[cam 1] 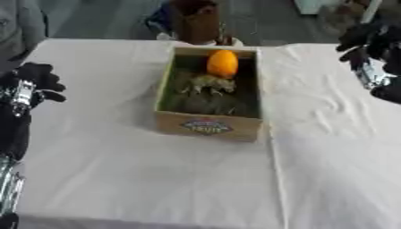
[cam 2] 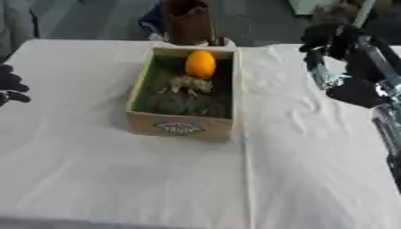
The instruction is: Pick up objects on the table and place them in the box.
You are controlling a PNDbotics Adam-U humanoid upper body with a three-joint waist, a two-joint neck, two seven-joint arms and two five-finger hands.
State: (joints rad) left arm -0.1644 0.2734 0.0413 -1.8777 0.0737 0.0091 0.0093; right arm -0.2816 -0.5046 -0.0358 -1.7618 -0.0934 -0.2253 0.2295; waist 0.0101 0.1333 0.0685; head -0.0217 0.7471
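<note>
A rectangular cardboard box with a printed label on its near wall stands at the upper centre of the wrinkled white tablecloth; inside it a smooth, rounded orange fruit lies at the far end, with a greyish-green lumpy thing just in front of it. The black left hand hangs at the left edge with its fingers curled and holding nothing. The right hand is raised at the upper right, fingers curled downward around nothing, apart from the box.
</note>
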